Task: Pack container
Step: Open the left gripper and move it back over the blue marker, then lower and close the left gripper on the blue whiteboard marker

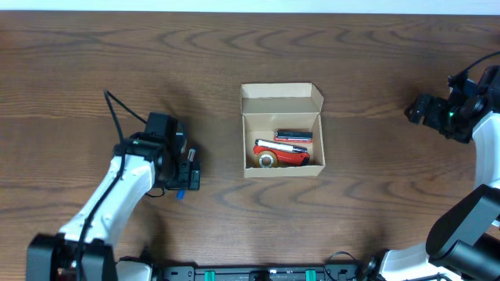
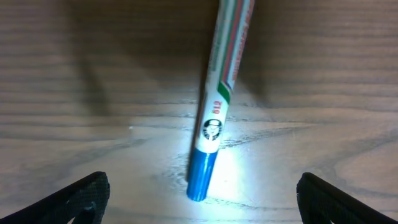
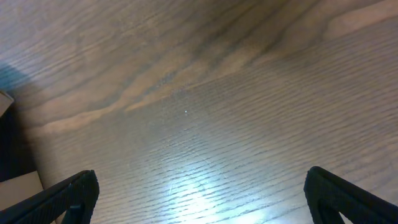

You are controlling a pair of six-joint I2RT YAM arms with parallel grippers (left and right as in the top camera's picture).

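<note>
The container (image 1: 282,173) is a small tan cardboard box, open at the table's middle with its flap lid (image 1: 281,99) folded back. Inside lie a roll of tape (image 1: 267,160), a red item (image 1: 293,156) and dark pens (image 1: 294,136). My left gripper (image 1: 186,178) is open, low over a white marker with a blue cap (image 2: 207,163); the cap's end lies between the jaws (image 2: 202,202) in the left wrist view, untouched. In the overhead view the blue tip (image 1: 179,194) and part of the white barrel show. My right gripper (image 1: 418,109) is open and empty over bare wood at the far right (image 3: 199,199).
The wooden table (image 1: 367,218) carries nothing else. A box corner (image 3: 5,102) shows at the left edge of the right wrist view. A black cable (image 1: 117,117) loops above my left arm.
</note>
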